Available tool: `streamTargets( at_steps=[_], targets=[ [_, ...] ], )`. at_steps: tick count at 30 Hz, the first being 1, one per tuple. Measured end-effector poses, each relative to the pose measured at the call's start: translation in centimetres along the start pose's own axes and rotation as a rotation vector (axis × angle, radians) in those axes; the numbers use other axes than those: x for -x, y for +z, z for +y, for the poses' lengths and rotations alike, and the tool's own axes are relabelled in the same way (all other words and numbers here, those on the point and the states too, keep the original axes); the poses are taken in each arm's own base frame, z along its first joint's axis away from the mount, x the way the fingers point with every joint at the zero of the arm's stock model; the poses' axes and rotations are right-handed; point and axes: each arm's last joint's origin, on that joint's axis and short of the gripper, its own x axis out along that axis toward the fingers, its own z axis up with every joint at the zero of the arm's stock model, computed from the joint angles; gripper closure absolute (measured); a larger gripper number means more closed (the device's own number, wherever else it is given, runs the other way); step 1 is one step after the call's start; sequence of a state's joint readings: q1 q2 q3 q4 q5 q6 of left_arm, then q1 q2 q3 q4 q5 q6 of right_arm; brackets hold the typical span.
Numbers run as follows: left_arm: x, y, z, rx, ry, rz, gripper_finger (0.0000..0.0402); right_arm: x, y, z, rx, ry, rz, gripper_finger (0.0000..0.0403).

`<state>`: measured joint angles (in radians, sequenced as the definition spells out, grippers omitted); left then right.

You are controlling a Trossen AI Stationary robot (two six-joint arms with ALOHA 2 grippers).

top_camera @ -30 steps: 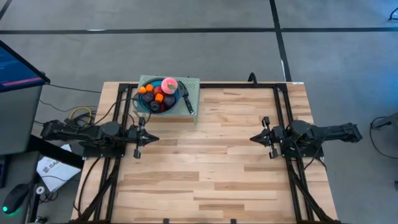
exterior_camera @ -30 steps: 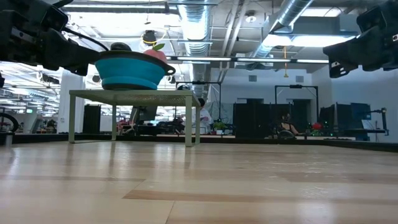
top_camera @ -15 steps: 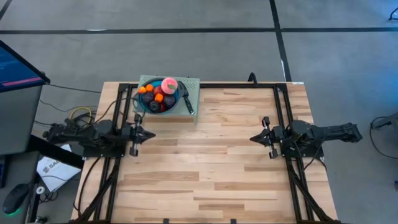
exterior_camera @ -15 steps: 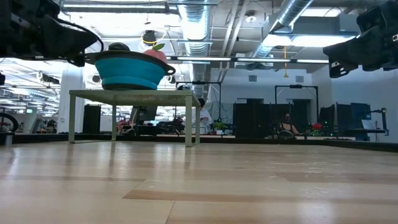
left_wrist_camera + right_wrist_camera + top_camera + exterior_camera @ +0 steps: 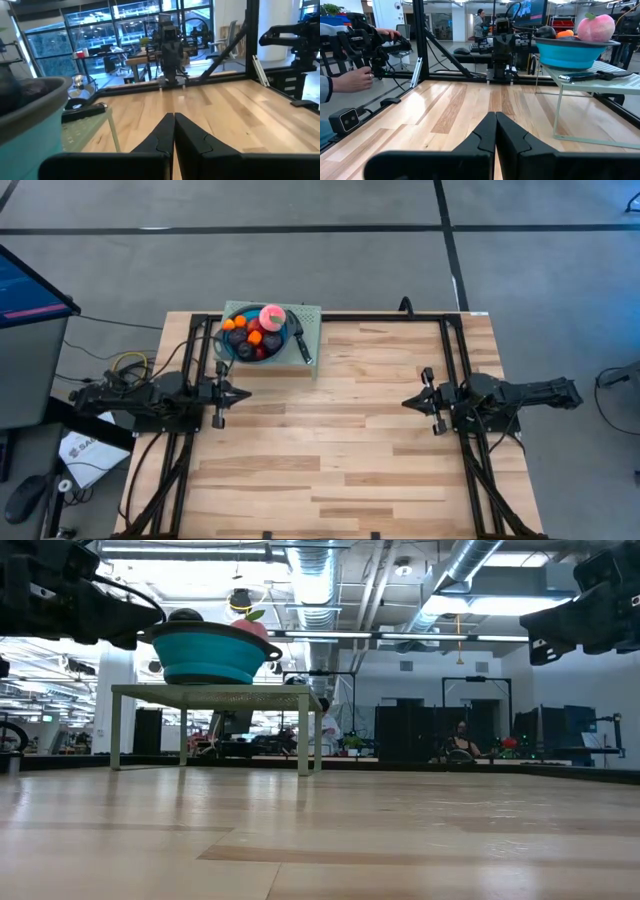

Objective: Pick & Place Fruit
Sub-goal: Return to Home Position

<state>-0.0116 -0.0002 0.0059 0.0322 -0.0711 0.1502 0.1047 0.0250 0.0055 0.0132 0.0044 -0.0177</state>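
Note:
The fruit lies in a blue bowl [image 5: 256, 336] on a small pale green stand [image 5: 308, 315] at the table's far left. It is a pink piece [image 5: 272, 317], tiny orange ones [image 5: 256, 337], dark purple ones [image 5: 245, 346] and a red one [image 5: 264, 351]. My left gripper [image 5: 247, 393] hovers shut and empty just on the near side of the stand; the bowl's rim shows in its wrist view [image 5: 30, 112]. My right gripper [image 5: 405, 402] is shut and empty at the table's right. The bowl [image 5: 575, 52] and pink fruit [image 5: 595, 27] show in its wrist view.
A long black knife [image 5: 302, 345] lies on the stand beside the bowl. The stand rests on thin legs [image 5: 302, 735] above the wooden table [image 5: 340, 450]. A person's hand [image 5: 355, 80] shows beyond the table's edge. Black frame rails [image 5: 455, 370] run along both sides.
My left gripper has moved a little toward the table's far edge, nearer the stand. It has stayed shut. The bowl and fruit have not moved.

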Motion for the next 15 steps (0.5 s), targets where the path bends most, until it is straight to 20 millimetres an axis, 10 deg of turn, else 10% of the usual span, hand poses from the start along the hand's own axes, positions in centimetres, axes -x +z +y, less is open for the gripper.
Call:
streamTargets(
  at_steps=[15],
  targets=[
    [0.0,0.09,0.09,-0.001,0.009,-0.01,0.0396,0.0,-0.01,0.0,0.0,0.0,0.0,0.0403]
  ],
)
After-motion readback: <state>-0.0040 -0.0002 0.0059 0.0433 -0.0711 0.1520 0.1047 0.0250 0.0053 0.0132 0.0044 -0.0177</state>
